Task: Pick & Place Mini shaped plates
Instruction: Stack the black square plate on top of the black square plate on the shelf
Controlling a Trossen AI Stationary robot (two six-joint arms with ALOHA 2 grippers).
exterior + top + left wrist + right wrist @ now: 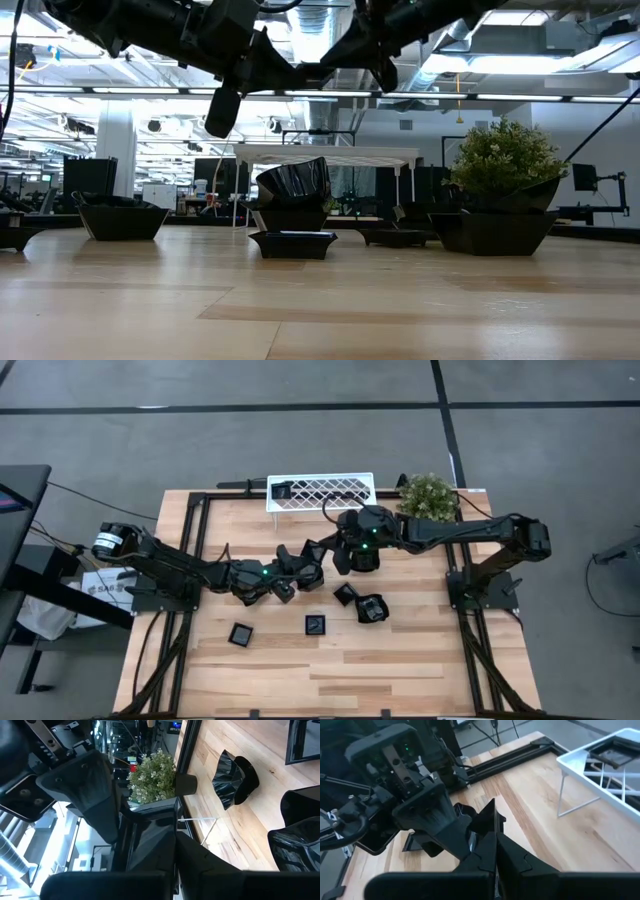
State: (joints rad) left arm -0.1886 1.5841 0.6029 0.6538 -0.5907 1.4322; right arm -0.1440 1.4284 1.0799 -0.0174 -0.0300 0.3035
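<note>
Mid-table, I see my left gripper and right gripper both clamped on one angular mini plate, held above the table.

Glossy black plates (plastic-looking); pale wooden table; white rack.

left tool raised, mid-table | right tool raised, nearly touching

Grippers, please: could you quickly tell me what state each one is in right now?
Left gripper: closed; it is at mid-table.
Right gripper: closed; it is close beside the left.
</note>
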